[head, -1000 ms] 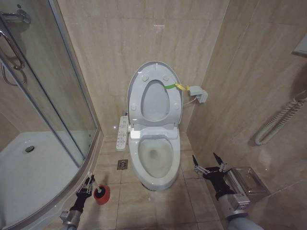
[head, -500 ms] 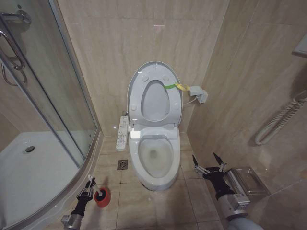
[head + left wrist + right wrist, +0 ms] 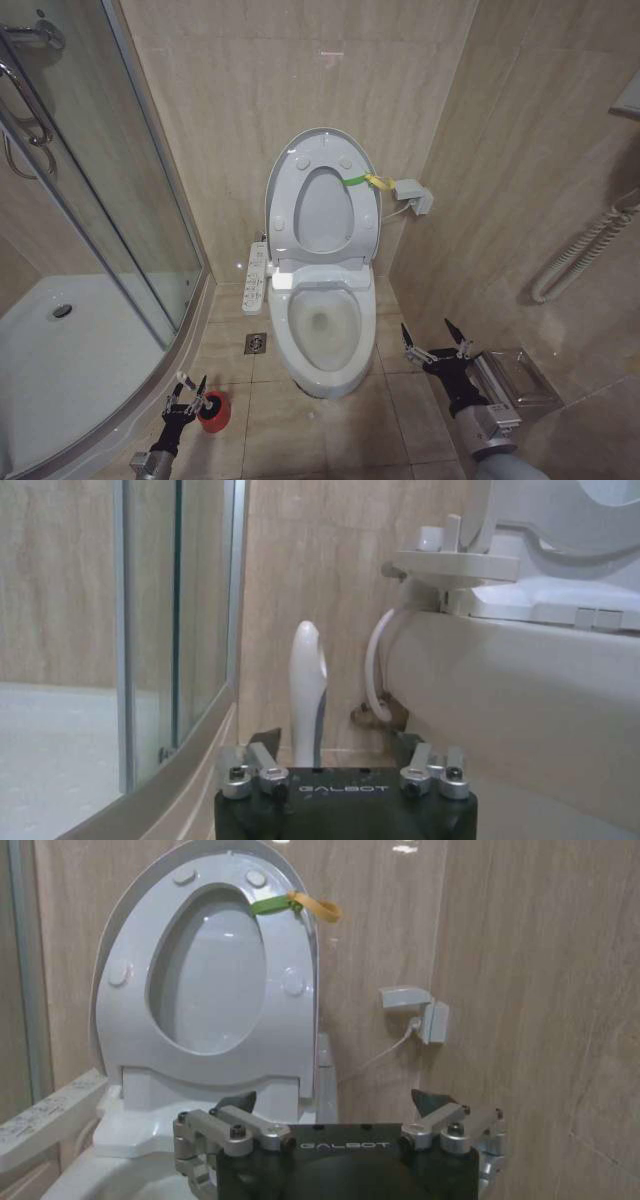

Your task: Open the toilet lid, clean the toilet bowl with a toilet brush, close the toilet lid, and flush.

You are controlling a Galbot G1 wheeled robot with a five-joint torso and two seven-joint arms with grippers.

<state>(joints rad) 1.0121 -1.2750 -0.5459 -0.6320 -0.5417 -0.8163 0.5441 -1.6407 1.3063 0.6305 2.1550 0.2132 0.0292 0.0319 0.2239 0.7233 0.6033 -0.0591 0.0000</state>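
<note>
head view: left tool [image 3: 187, 387] perhaps beside toilet brush [image 3: 211, 408]

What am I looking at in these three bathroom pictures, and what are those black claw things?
They are a two-armed wheeled robot's grippers. One picture comes from its head, looking down; the others from cameras on its wrists. The glossy white oval toilet lid stands raised over the white ceramic toilet bowl. Low on the left, the left gripper is open beside the red-based toilet brush on the tiled floor; its wrist camera sees the pale handle upright between the fingers, not gripped. The right gripper hangs open beside the bowl, holding nothing.
</note>
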